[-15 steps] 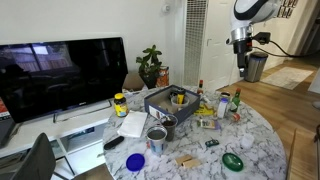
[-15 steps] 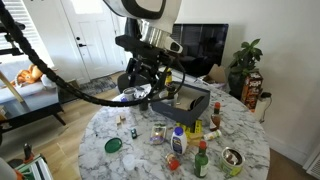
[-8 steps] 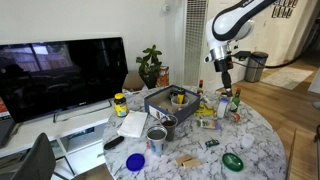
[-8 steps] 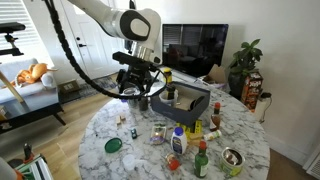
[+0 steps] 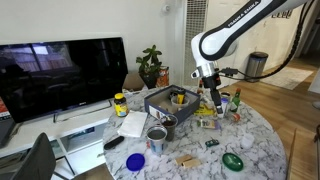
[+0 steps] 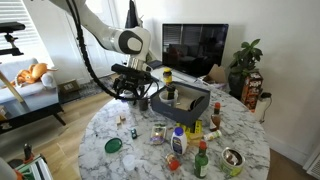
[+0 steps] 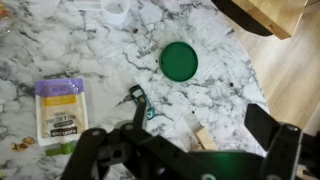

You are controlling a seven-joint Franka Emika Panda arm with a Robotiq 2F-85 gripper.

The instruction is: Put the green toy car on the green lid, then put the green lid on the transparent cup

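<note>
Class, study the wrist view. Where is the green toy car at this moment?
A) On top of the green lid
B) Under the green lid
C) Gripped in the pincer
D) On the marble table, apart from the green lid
D: in the wrist view the green toy car lies on the marble table, with a gap between it and the green lid, whose top is bare.

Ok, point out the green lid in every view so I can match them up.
In an exterior view: green lid lower right, near the marble table edge.
In an exterior view: lid lower left, near the edge.
Wrist view: lid upper centre, flat.
Shared landmark: the marble table beneath it.
</note>
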